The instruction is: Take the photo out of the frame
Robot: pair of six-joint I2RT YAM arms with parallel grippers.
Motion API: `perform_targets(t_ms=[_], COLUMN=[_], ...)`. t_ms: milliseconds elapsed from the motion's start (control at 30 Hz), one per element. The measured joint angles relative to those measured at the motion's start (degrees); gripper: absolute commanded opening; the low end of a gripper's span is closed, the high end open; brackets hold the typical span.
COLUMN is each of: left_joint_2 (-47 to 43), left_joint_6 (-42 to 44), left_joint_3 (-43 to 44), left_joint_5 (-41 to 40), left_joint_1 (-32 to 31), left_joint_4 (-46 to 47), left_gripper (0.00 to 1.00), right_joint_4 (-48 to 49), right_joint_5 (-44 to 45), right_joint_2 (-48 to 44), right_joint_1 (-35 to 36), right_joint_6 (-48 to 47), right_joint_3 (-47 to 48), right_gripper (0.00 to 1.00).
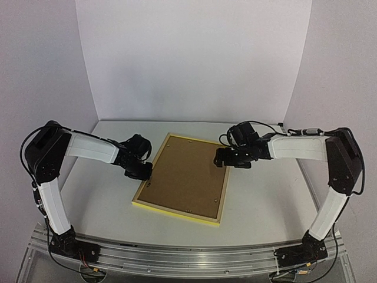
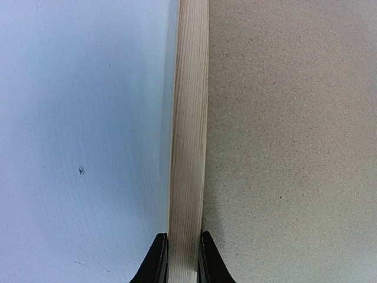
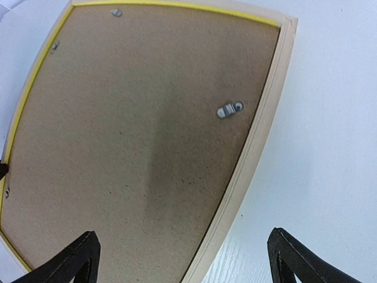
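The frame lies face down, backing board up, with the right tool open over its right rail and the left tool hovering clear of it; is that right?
Not quite: the left tool grips the frame by its left rail, as the left wrist view shows; the rest holds.

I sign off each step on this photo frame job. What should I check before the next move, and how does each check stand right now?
1. The frame lies back-up on the table: ok.
2. The left end effector is shut on the frame's left rail, a finger on each side: ok.
3. The right end effector is open over the frame's right rail: ok.
4. The metal tab near that rail is turned clear: cannot tell.
5. The backing board is lifted out: not ok, it sits in the frame.
6. The photo is reachable: cannot tell, none shows and the board covers the inside.
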Motion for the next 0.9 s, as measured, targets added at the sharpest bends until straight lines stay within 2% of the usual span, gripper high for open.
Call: perform_targets(t_ms=[167, 400, 567, 700, 900], left_joint_2=[0.0, -1.3, -1.6, -1.7, -1.8], left_joint_6=[-1.5, -4.2, -5.1, -7.6, -16.6], left_joint_3=[0.0, -3.0, -3.6, -3.3, 0.0], left_joint_5=[0.2, 0.9, 1.1, 0.5, -2.7], left_joint_1=[0.0, -0.1, -0.4, -1.1, -5.6], left_joint_4=[0.0, 3.7, 4.3, 3.1, -7.1], left_gripper=[0.00, 0.00, 0.00, 0.00, 0.00], right_joint_4=[-4.8, -8.0, -9.0, -10.1, -10.6], right_joint_5=[0.3, 1.5, 0.8, 1.1, 0.7], right_joint_2=[1.7, 4.1, 9.4, 10.2, 10.2], right_joint_1=[-0.3, -1.4, -1.8, -1.8, -1.8], right_joint_6=[3.2, 6.1, 7.2, 7.2, 4.3], right_joint_3=[0.1, 2.5, 6.0, 6.4, 7.9], right_gripper=[0.94, 0.74, 0.75, 0.77, 0.78])
